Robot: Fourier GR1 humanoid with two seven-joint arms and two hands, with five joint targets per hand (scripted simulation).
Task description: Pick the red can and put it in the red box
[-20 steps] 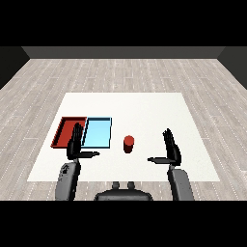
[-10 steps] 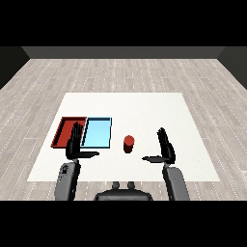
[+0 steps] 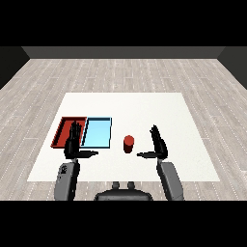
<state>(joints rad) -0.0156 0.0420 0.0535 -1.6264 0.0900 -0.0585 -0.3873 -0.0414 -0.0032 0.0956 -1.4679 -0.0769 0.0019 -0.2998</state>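
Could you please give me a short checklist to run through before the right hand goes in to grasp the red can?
1. Red can upright on the table: ok.
2. Right hand open, thumb towards the can: ok.
3. Gap between right hand and can free of objects: ok.
4. Red tray holds nothing: ok.
5. Left hand clear of the red tray: not ok, it overlaps the tray's near edge.

White table [image 3: 144,108] mid-frame on a grey plank floor [image 3: 120,72], carrying red tray [image 3: 61,131] at left, light blue tray [image 3: 98,133] touching its right side, red can [image 3: 128,144] upright near centre.
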